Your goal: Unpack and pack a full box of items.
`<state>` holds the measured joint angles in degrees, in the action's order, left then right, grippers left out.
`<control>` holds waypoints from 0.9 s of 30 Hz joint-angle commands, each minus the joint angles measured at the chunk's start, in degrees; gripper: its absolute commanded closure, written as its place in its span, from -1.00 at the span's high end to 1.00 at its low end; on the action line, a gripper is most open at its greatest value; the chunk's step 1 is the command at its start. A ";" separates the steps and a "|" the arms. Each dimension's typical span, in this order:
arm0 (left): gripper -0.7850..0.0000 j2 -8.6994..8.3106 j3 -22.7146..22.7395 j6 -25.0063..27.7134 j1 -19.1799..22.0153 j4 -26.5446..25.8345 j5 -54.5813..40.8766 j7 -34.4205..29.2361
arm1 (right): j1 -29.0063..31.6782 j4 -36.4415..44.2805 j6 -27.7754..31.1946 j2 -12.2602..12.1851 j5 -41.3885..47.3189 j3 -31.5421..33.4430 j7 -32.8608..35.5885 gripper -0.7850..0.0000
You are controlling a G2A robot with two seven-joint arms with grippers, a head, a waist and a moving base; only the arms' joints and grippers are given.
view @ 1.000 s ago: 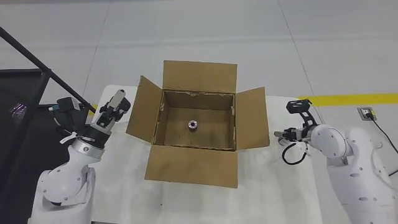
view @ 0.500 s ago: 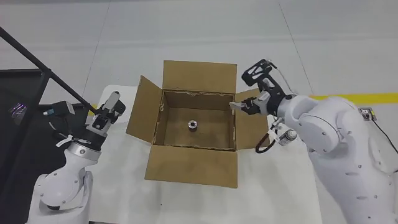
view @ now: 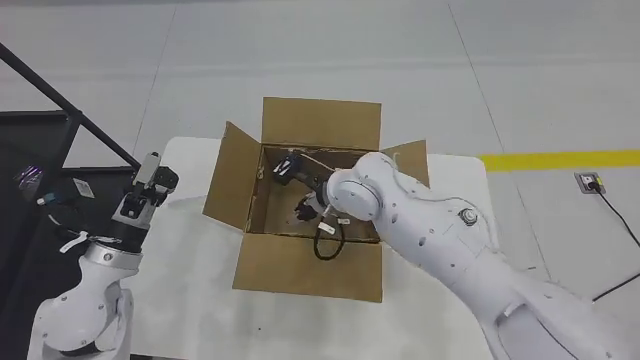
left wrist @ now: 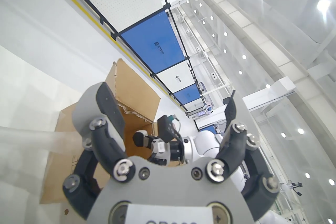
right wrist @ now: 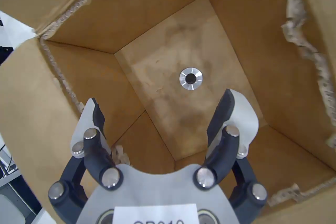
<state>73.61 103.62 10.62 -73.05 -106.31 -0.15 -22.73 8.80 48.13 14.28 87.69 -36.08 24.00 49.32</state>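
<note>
An open cardboard box (view: 310,265) stands in the middle of the white table (view: 190,260), all flaps folded outward. A small silver metal ring (right wrist: 191,78) lies flat on the box floor (right wrist: 168,51). My right arm (view: 350,195) comes over the right flap and down into the box. My right gripper (right wrist: 160,97) hangs open above the floor, with the ring just ahead of its fingertips and nothing between them. My left gripper (left wrist: 166,95) is open and empty, held up off the table left of the box (left wrist: 131,86) and tilted upward toward it.
The box walls (right wrist: 236,12) have torn, ragged top edges close around my right gripper. A black frame and dark equipment (view: 40,160) stand past the table's left edge. Bare table lies left of and in front of the box.
My right arm swung from the table's right side over the right flap and down into the box. My left arm drew back a little to the left.
</note>
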 commanded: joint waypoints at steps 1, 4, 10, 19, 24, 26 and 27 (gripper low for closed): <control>1.00 0.00 0.00 0.00 0.00 0.00 0.00 0.00 | -0.35 -5.75 -1.83 2.57 -0.58 -1.45 -4.15 1.00; 1.00 0.00 0.00 0.00 0.00 0.00 0.00 0.00 | -0.89 -12.86 -3.78 5.61 -0.45 -2.48 -8.88 1.00; 1.00 0.00 0.00 0.00 0.00 0.00 0.00 0.00 | -1.39 -23.31 -3.59 10.30 -0.19 -3.50 -13.32 1.00; 1.00 0.00 0.00 0.00 0.00 0.00 0.00 0.00 | -1.50 -31.61 -3.08 14.77 -1.31 -4.03 -16.25 0.59; 1.00 0.00 0.00 0.00 0.00 0.00 0.00 0.00 | -1.36 -34.13 -3.29 16.28 -1.69 -3.77 -17.75 0.42; 1.00 0.00 0.00 0.00 0.00 0.00 0.00 0.00 | -1.42 -34.73 -2.56 16.75 -1.77 -3.64 -17.78 1.00; 1.00 0.00 0.00 0.00 0.00 0.00 0.00 0.00 | -1.60 -34.95 -2.18 16.94 -1.68 -3.47 -18.12 1.00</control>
<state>73.61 103.62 10.62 -73.05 -106.31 -0.15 -22.73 7.37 13.39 11.69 104.44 -37.86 20.37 31.49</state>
